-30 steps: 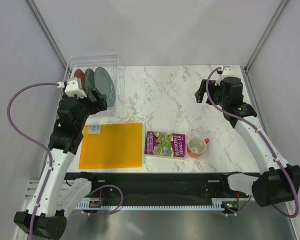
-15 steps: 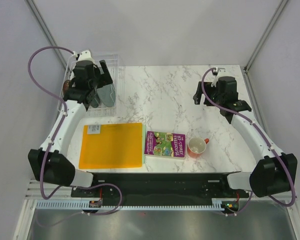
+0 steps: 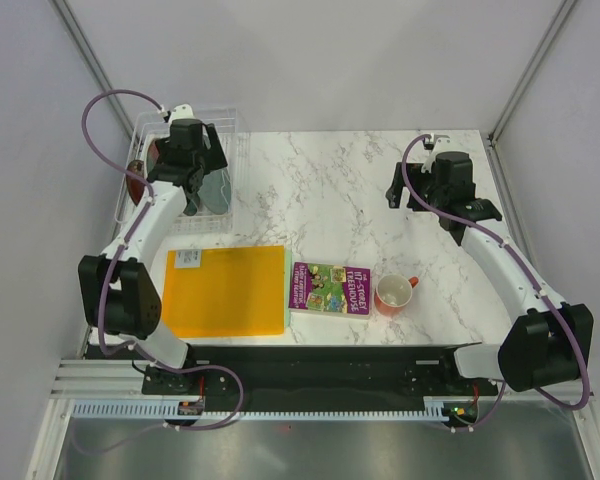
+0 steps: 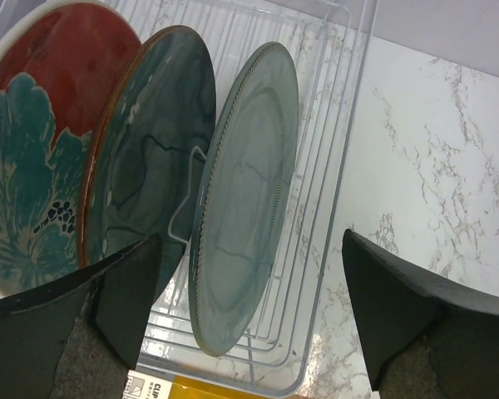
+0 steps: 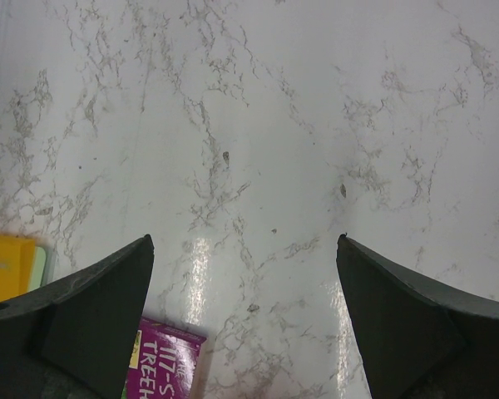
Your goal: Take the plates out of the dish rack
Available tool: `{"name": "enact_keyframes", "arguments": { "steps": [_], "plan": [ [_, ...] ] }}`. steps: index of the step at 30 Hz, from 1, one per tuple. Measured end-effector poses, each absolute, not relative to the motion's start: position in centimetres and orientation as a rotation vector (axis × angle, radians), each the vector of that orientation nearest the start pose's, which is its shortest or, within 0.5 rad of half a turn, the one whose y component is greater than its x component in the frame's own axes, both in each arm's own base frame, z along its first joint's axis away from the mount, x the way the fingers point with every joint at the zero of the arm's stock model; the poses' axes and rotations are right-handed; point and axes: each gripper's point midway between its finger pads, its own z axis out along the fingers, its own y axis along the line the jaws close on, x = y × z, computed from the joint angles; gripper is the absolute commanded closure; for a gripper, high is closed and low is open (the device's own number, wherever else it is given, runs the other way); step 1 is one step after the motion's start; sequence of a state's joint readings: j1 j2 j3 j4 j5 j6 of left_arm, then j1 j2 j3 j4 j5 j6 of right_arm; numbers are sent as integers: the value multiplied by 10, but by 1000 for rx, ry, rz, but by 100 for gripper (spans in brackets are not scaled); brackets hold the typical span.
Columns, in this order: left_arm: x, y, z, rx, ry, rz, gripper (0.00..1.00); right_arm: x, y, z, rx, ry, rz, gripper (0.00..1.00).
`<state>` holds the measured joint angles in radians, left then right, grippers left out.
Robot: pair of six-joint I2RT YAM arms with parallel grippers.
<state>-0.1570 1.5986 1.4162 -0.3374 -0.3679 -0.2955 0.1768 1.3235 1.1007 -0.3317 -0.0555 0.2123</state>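
Observation:
Four plates stand on edge in the clear dish rack (image 4: 337,208) at the table's far left. They are a red-brown plate, a red plate with a teal pattern (image 4: 41,141), a dark teal plate (image 4: 150,150) and a grey-green plate (image 4: 249,183). My left gripper (image 4: 250,238) hovers open above them, and the grey-green plate's lower part shows between its fingers, untouched. From above, the left gripper (image 3: 195,172) covers part of the dish rack (image 3: 238,150). My right gripper (image 3: 395,190) stands open over bare marble at the far right; the right wrist view shows nothing between the right gripper's (image 5: 245,241) fingers.
An orange mat (image 3: 225,290) lies in front of the rack. A purple book (image 3: 330,288) and an orange-red mug (image 3: 392,293) sit to its right. The book's corner (image 5: 162,366) shows under the right gripper. A slanted frame post stands by each of the table's two back corners.
My left arm has swung from the rack's near side down and back, so its gripper now hangs over the plates. The right arm has barely shifted.

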Motion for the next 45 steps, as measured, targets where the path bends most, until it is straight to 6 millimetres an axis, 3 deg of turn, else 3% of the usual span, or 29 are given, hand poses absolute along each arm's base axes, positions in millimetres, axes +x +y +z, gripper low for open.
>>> {"name": "enact_keyframes", "arguments": {
  "steps": [5,8,10,11,12,23,32,37,45],
  "plan": [
    [482,-17,218,-377,2048,133,14,388,88,208,2,2139,287,2],
    [487,-12,203,-391,2067,157,37,388,88,208,0,2140,284,2],
    [490,-11,196,-397,2072,162,62,388,87,208,-1,2141,281,2],
    [491,-11,195,-401,2068,161,84,388,87,207,0,2142,280,2],
    [490,-8,194,-404,2067,178,98,388,87,207,-1,2143,280,2],
    [493,-7,195,-349,2052,209,98,390,87,197,3,2169,271,2],
    [488,-19,206,-291,2050,273,98,388,83,190,17,2194,245,2],
    [483,-25,238,-250,2010,321,98,388,83,189,17,2197,244,2],
    [470,-25,313,-242,1879,332,98,387,82,189,17,2201,244,2]
  ]
}}
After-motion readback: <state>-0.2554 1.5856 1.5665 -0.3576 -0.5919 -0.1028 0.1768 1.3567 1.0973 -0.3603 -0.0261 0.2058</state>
